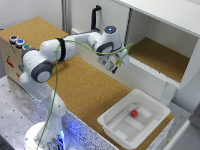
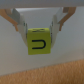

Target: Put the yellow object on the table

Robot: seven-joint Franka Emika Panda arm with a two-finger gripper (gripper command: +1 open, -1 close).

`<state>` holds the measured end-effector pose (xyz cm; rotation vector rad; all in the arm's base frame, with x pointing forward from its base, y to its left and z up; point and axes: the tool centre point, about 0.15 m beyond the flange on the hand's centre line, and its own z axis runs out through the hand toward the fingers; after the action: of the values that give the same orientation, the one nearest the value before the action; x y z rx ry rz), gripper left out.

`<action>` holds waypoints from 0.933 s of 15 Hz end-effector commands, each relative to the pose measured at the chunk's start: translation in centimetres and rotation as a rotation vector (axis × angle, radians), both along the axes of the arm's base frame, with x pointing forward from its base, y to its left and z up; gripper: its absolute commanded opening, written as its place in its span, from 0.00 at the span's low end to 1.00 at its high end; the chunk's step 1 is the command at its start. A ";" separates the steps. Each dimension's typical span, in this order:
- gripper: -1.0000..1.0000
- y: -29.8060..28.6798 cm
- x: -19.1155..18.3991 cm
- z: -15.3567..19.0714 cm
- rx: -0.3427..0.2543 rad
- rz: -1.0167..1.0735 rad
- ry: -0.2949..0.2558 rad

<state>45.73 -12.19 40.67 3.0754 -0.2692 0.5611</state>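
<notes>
Robot arm's tool [image 1: 117, 65] hangs in the air, w/ its two fingers [image 2: 20, 22] clamped on a small yellow object [image 2: 39, 41], a cube w/ a black U-shaped mark. The cube is held above the brown cork counter [image 1: 85, 85], not touching it, just in front of a white cabinet [image 1: 165, 30] at the exterior view's right. Near the counter's right end sits a white tray [image 1: 112, 122] w/ a small red block [image 1: 134, 113] inside. A cork box w/ coloured buttons [image 1: 19, 43] stands at far left.
</notes>
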 end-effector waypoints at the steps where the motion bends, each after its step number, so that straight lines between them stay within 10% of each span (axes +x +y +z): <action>1: 0.00 1.8 -1.9 -7.7 -0.056 0.030 -0.005; 14: 0.00 -0.4 0.4 -19.1 -0.067 0.156 0.166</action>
<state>44.03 -11.75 25.12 3.0999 -0.1008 0.4286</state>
